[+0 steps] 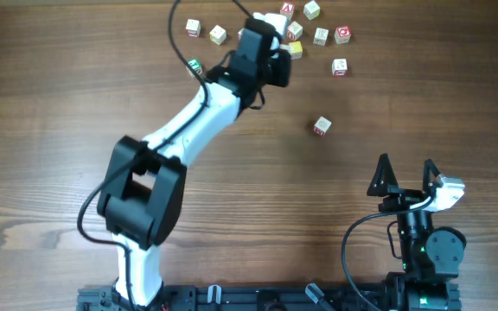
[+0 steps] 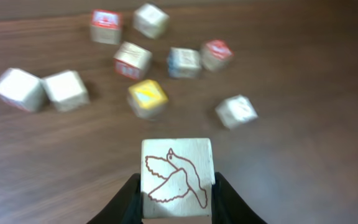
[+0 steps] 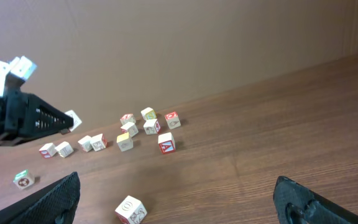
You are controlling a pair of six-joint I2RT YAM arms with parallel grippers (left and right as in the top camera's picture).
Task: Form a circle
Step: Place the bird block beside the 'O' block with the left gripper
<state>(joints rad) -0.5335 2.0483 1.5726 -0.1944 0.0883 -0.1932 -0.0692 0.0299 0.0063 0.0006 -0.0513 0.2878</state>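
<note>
Cubes: overhead shows you 11 loose cubes; your right wrist view shows 13, your left wrist view 9.
Left hand: clamped on 1 bird cube; only the left wrist view shows you its red print.
Right hand: fingers apart, holding nothing, near the table's near edge.
Circle: a loose bunch at the far edge, just beside the Left hand; you cannot tell whether its cubes touch.
</note>
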